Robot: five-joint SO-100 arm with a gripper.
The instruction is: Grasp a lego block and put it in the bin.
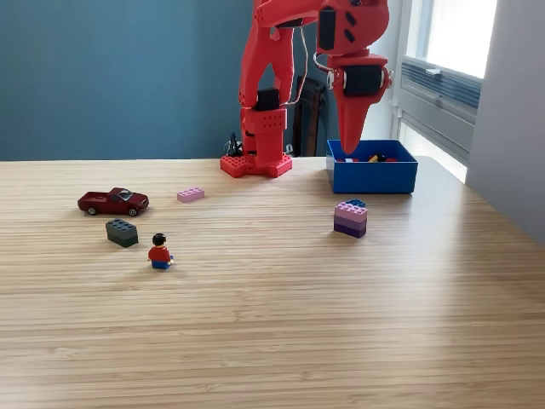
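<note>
**Partway: some pieces binned, several still out**

Nearest camera: bare tabletop (272,341), light wood grain, planks running across the view. Then small figure (160,252), red top, blue legs, sitting upright. Just behind and toward the exterior view's left: dark green block (122,232), then red toy car (113,201). Flat pink block (191,194) further back, near centre. Stacked purple-pink block (351,218) on the exterior view's right, just in front of the bin, apart from it.

Blue bin (371,166) at rear right of the exterior view, beside the red arm's base (256,164). Already holding a few small bits, dark and orange; too small to identify.

Jaws (350,146) pointing straight down over the bin's left end, tip at or just inside the rim. Look pressed together, nothing visible between them; not certain from this angle.

Judgement: likely at drop-off or just after release. Left to do: green, pink and stacked blocks still loose on tabletop, any one a candidate. Stacked one closest to reach.

Room: teal wall behind, window with white frame at upper right, daylight in, grey wall edge at far right. Dark cables behind the arm base.
</note>
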